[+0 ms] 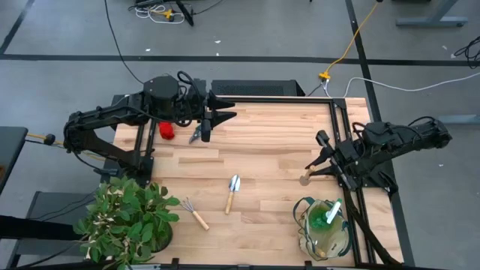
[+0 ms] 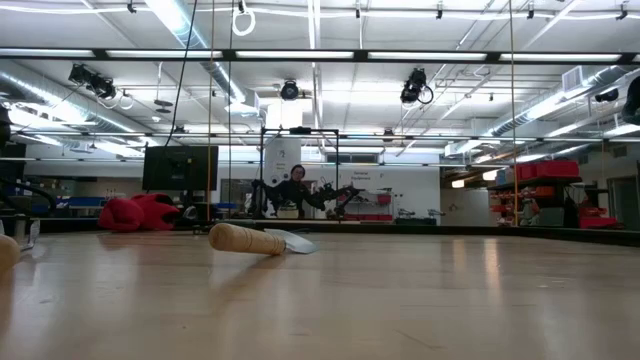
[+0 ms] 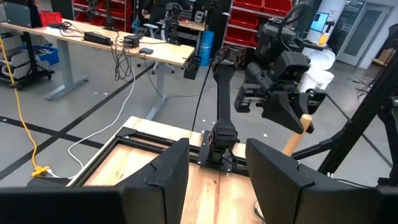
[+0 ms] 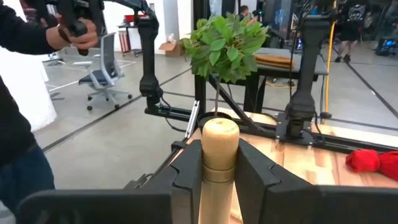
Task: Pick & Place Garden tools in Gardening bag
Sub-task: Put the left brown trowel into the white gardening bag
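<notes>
My right gripper [image 1: 315, 165] is at the table's right side, above the wood, shut on a tool's light wooden handle [image 4: 219, 143]; the tool's metal end shows just left of the fingertips. The beige gardening bag [image 1: 324, 227] stands near it at the front right with a green-and-white item [image 1: 330, 215] inside. My left gripper [image 1: 227, 115] hovers open over the far left, nothing between its fingers [image 3: 163, 168]. Below it lie dark pruning shears [image 1: 196, 135] and a red glove [image 1: 166, 130]. A trowel [image 1: 232, 192] and a small rake [image 1: 194, 213] lie flat mid-table. My right gripper pinches the wooden handle between its two fingers [image 4: 186, 165]. The fingers lie across the handle, whose rounded free end [image 4: 219, 129] sticks up above the fingertips. The tool is clear of the table, metal end slanting down [image 3: 292, 142].
A leafy potted plant [image 1: 124, 221] stands at the front left corner. A black frame rail [image 1: 341, 135] runs along the table's right edge. Bare wood lies between the trowel and the bag. A person's arm [image 4: 37, 37] shows in the room beyond the table.
</notes>
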You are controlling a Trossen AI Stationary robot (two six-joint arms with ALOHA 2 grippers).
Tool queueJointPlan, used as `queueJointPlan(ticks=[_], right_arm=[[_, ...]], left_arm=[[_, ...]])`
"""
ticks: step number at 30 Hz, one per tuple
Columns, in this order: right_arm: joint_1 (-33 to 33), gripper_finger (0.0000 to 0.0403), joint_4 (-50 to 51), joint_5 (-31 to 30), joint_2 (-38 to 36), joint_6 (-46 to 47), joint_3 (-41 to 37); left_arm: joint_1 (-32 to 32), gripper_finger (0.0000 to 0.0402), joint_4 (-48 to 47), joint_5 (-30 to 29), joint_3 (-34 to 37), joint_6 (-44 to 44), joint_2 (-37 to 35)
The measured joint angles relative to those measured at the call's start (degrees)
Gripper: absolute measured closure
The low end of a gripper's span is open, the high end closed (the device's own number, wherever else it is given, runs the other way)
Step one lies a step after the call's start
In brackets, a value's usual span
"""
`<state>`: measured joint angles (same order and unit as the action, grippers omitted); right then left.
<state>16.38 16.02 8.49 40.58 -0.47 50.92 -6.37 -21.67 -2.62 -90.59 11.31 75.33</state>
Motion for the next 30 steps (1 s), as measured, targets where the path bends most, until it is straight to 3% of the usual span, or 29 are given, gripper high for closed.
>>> queueJointPlan(ticks=[30], right_arm=[[5.58, 0.0332, -0.03, -0.06, 0.74, -0.02, 0.0]], left_arm=[[0.0, 0.0234, -0.02, 0.06, 0.0, 0.02, 0.0]])
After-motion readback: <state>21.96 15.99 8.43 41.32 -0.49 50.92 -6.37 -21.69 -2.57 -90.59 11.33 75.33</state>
